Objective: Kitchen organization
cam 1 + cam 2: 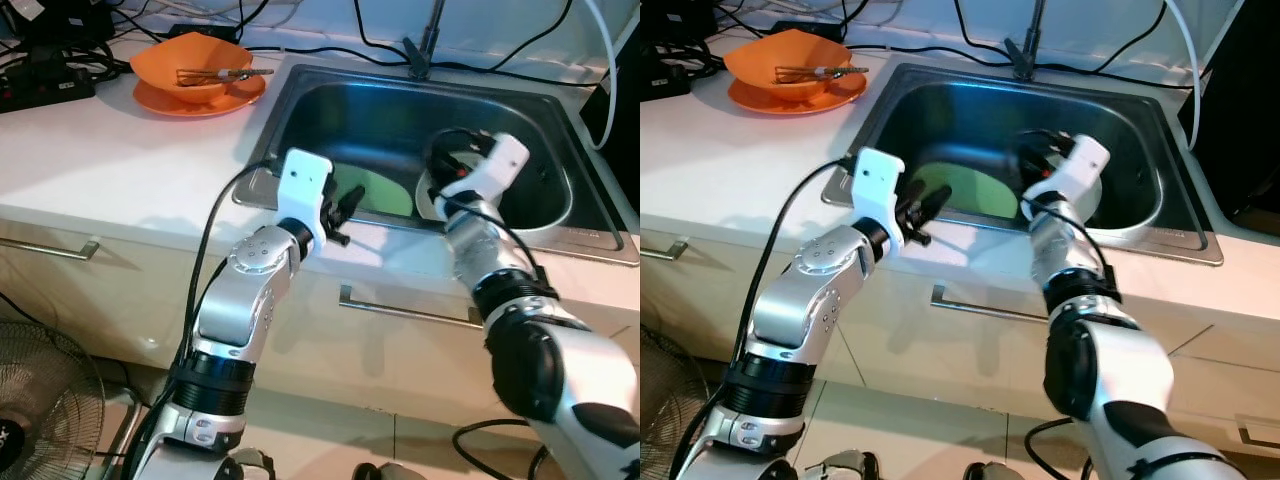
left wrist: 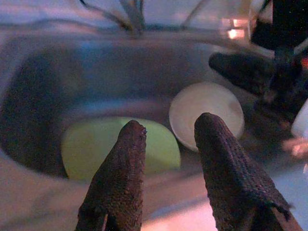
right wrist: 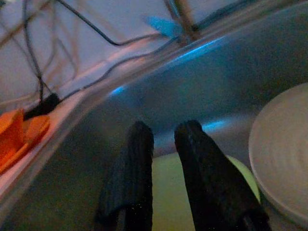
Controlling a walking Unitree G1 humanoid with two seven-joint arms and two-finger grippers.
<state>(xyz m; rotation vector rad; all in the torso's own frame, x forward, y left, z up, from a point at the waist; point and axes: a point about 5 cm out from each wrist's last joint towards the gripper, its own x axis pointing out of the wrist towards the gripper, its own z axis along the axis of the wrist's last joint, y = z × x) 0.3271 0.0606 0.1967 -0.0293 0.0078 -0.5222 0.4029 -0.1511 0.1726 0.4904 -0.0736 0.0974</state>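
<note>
- Over the steel sink [image 1: 560,215], seen from the head camera, both arms reach forward from the white surface [image 1: 110,170]. The left gripper [image 1: 345,208] hovers at the sink's near rim, its fingers slightly apart with nothing between them. The right gripper [image 1: 452,160] dips into the basin above a white plate [image 1: 428,200], which lies beside a green plate [image 1: 385,192] on the sink floor. An orange bowl [image 1: 195,62] with a whisk [image 1: 215,74] sits on an orange plate [image 1: 170,100] at the far left of the surface.
- Along the left wrist camera, the two black fingers [image 2: 120,178] stand spread, pointing at the green plate [image 2: 86,144] and the white plate [image 2: 207,113] just beside it.
- Along the right wrist camera, the fingers [image 3: 132,178] stand narrowly apart, holding nothing, above the green plate [image 3: 166,192]; the white plate [image 3: 284,154] lies next to it.
</note>
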